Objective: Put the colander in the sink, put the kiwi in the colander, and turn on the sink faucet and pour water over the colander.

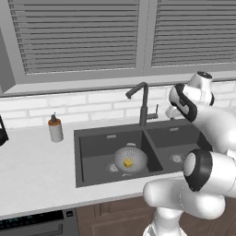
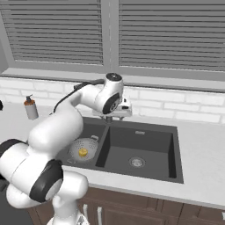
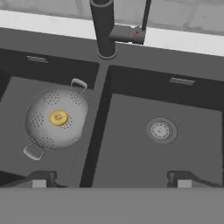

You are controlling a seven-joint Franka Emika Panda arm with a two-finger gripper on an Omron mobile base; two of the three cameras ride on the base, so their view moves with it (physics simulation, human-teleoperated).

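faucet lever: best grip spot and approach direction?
Judging from the hand view, pinch the small lever that sticks sideways from the sink faucet base, over the right basin. Bring the open tool from the front with one finger on each side; the bar looks thin and unobstructed.

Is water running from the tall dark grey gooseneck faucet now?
No, the tall dark grey gooseneck faucet shows no stream above the round grey metal colander in the left base view.

Base views: from behind-left and behind-right, facing forward and down at the sink (image 1: 120,133) (image 2: 145,127). Hand view: closer, looking down over both basins; sink shared by all.
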